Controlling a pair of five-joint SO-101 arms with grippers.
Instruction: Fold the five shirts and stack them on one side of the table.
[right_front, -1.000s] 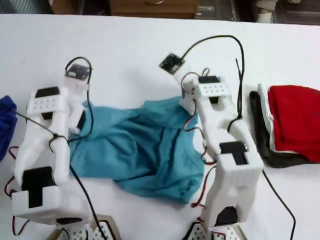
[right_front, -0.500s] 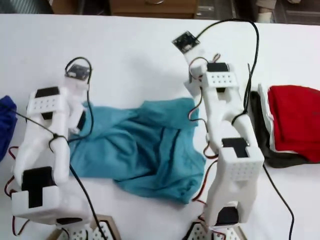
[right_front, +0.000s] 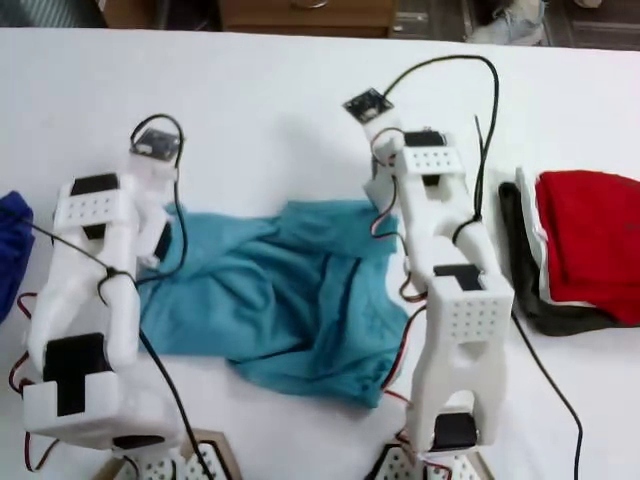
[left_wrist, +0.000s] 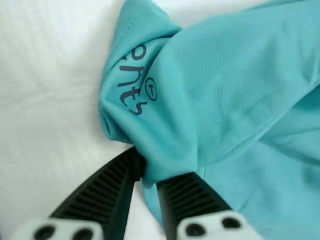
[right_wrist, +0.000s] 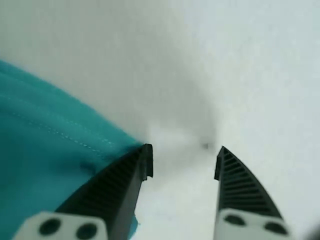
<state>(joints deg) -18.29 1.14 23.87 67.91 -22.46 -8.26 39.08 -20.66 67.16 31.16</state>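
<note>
Clamping the teal shirt at mid-desk

White desk is carrying the crumpled shirt between the two arms. A red-topped folded stack is sitting at one side. Left tool is pinching a shirt fold; right tool is hanging with fingers apart beside the hem

1 desk carries 2 arms, the left arm and the right arm. Cloth: 1 teal shirt, 1 blue shirt and, stacked together, 1 red shirt, 1 dark shirt and 1 white layer between them, possibly its own shirt: 5 at most.
</note>
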